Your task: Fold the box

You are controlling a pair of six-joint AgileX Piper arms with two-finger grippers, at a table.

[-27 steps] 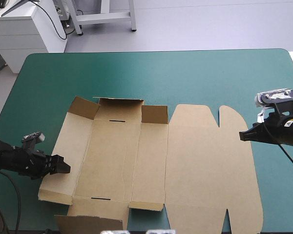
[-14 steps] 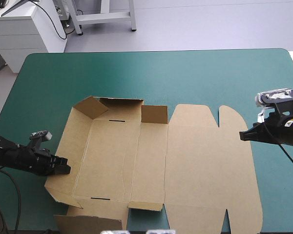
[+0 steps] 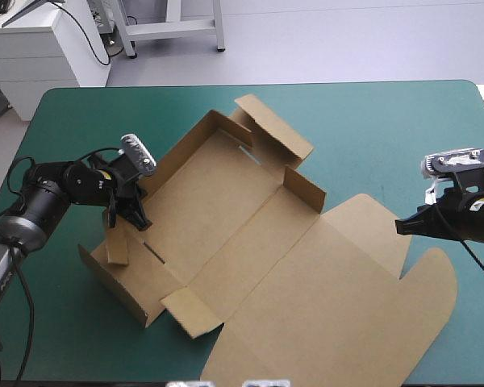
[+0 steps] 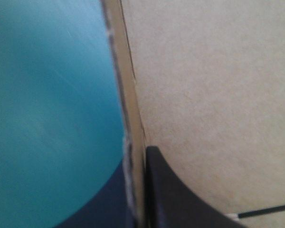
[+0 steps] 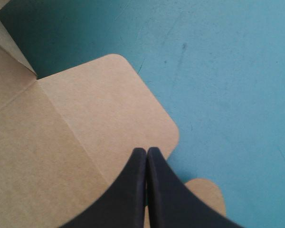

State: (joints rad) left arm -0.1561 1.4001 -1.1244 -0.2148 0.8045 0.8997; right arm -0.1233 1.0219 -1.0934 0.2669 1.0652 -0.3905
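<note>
Teal-green cover (image 3: 371, 129) carries the creased brown box (image 3: 226, 210), left pincer (image 3: 139, 221) clamped on its raised wall, right pincer (image 3: 399, 226) closed

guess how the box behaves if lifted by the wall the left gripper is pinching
Probably light: the box is one thin board sheet. Likely to hinge at its creases, so the flat lid would sag or drag. Might slide easily on the smooth teal-green cover.

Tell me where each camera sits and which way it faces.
High view: above and behind the robot, facing forward and down at the table and box; left gripper and right gripper show.
Left wrist view: above the left gripper, shut on a box wall.
Right wrist view: above the shut right gripper, facing the rounded flap.
Shared: the box.
</note>
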